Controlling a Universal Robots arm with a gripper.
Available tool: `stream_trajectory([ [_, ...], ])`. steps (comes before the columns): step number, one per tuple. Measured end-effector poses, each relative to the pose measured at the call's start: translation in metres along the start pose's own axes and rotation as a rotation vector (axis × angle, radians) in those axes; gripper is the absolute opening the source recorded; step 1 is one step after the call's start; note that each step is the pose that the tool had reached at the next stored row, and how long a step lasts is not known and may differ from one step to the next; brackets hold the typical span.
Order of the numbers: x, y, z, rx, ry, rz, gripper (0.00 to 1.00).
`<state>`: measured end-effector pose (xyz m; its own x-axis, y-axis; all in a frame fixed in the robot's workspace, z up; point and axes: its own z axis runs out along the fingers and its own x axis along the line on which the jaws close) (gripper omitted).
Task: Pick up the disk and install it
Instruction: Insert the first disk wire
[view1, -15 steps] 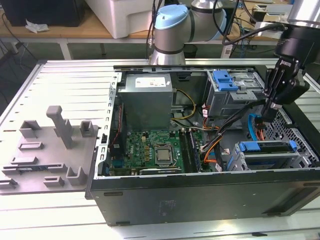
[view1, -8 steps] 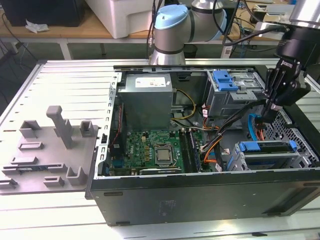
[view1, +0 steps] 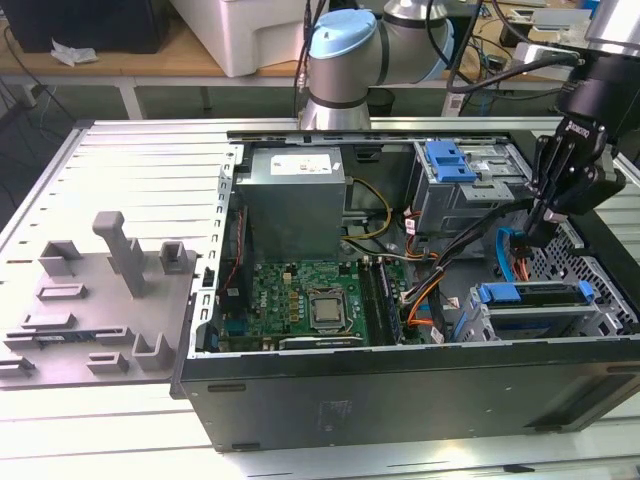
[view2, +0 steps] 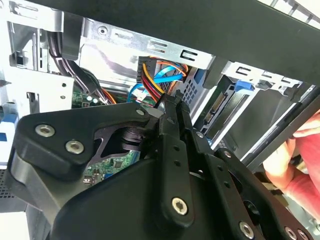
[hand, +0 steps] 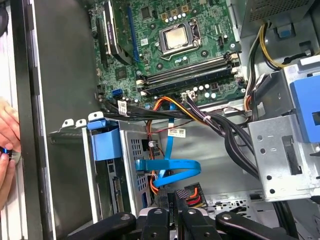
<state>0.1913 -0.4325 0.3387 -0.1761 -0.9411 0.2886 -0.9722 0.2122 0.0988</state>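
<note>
Hanging tilted over the open computer case (view1: 400, 400), the hand (view1: 535, 235) has its fingers (view2: 172, 122) pressed together.

Setting: robotics lab or test workshop. Evidence listed: a slotted aluminium table (view1: 130, 160), on which an opened PC case (view1: 400, 400) is laid with its motherboard (view1: 300, 300) exposed. A robot arm (view1: 345, 60) is mounted at the table's far edge. A grey fixture plate (view1: 90, 300) is set beside the case, at the exterior view's left. Behind, a wooden bench (view1: 100, 65) is seen, loaded with a white box (view1: 250, 35) and loose cables (view1: 500, 45).
</note>
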Motion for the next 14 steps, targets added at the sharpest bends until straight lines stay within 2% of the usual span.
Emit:
stream_trajectory([
  [1, 0.0013, 0.0000, 0.0000, -0.0002, -0.0047, -0.001, 0.16],
  [3, 0.0057, 0.0002, 0.0000, -0.0008, -0.0216, -0.004, 0.16],
  [5, 0.0081, 0.0003, 0.0005, -0.0010, -0.0305, -0.006, 0.16],
  [6, 0.0103, 0.0006, 0.0011, -0.0011, -0.0381, -0.007, 0.16],
  [11, 0.0172, 0.0026, 0.0033, 0.0002, -0.0572, -0.010, 0.16],
  [12, 0.0192, 0.0028, 0.0040, 0.0001, -0.0633, -0.011, 0.16],
  [13, 0.0226, 0.0023, 0.0049, -0.0012, -0.0776, -0.013, 0.16],
  [14, 0.0252, 0.0021, 0.0054, -0.0020, -0.0869, -0.015, 0.16],
])
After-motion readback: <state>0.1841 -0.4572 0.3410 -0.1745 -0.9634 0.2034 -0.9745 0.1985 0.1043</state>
